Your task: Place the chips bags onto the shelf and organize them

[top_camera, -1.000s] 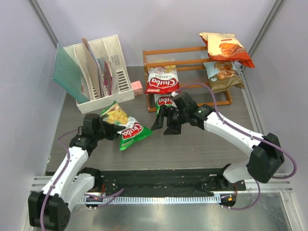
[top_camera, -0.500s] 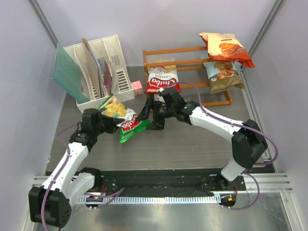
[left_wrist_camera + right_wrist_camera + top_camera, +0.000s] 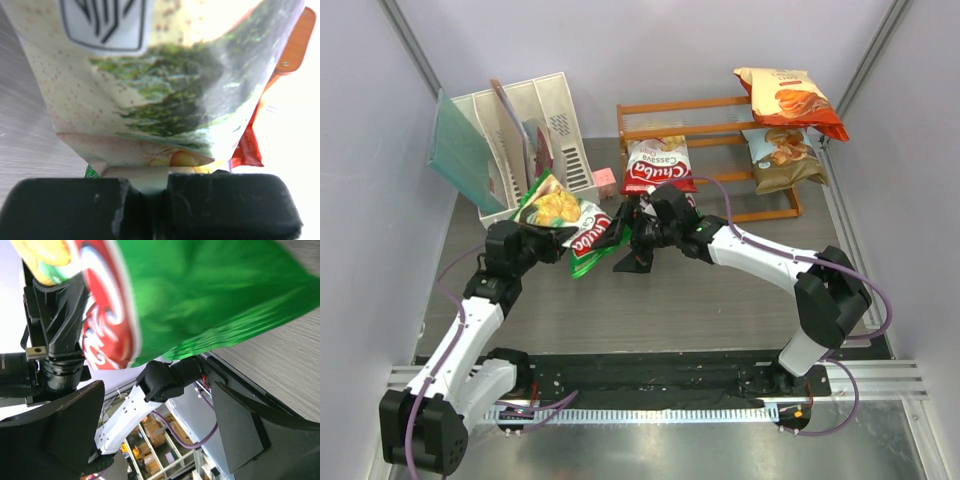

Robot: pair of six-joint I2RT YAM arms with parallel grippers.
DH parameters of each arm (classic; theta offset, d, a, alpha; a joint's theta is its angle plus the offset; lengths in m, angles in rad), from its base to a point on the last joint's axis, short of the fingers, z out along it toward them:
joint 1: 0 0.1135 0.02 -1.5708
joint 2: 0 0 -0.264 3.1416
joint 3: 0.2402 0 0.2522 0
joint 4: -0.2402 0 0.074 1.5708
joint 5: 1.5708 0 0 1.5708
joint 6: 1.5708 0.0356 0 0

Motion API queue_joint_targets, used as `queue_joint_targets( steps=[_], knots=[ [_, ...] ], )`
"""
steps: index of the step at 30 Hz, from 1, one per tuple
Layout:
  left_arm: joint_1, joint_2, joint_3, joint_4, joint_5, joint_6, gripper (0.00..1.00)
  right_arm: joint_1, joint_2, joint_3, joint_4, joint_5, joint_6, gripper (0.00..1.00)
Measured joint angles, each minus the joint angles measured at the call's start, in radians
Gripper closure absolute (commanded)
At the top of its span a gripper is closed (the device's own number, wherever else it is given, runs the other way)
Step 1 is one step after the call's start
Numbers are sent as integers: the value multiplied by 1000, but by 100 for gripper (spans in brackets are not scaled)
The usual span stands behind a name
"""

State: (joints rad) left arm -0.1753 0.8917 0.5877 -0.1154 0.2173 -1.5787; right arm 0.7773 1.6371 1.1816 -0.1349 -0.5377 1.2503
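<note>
green chips bag [image 3: 582, 238] clamped in left pincer [image 3: 560, 246], right pincer [image 3: 620, 246] spread alongside

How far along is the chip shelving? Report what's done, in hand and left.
Done: the shelf carries a cream/orange-red bag on top, a light-blue/brown bag below it, and a red bag at its front left. In hand: the left gripper is shut on the green bag, raised off the table; the right gripper is open beside it. Left: shelving that green bag.
</note>
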Motion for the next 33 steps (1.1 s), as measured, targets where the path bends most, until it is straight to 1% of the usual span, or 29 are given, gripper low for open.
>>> queue_joint_targets(
  steps=[5, 17, 22, 28, 33],
  knots=[
    [0, -21, -52, 90, 9, -61, 100, 2, 2, -84, 120, 33, 82, 7],
    [1, -42, -72, 119, 52, -108, 100, 15, -25, -153, 262, 164, 157, 7],
    [1, -43, -72, 108, 73, -116, 100, 18, -32, -194, 342, 193, 181, 7],
    [1, -43, -74, 68, 113, -117, 100, 19, -33, -200, 403, 223, 212, 8],
    [3, -62, -87, 57, 119, -129, 100, 21, -30, -200, 411, 239, 217, 8]
  ],
)
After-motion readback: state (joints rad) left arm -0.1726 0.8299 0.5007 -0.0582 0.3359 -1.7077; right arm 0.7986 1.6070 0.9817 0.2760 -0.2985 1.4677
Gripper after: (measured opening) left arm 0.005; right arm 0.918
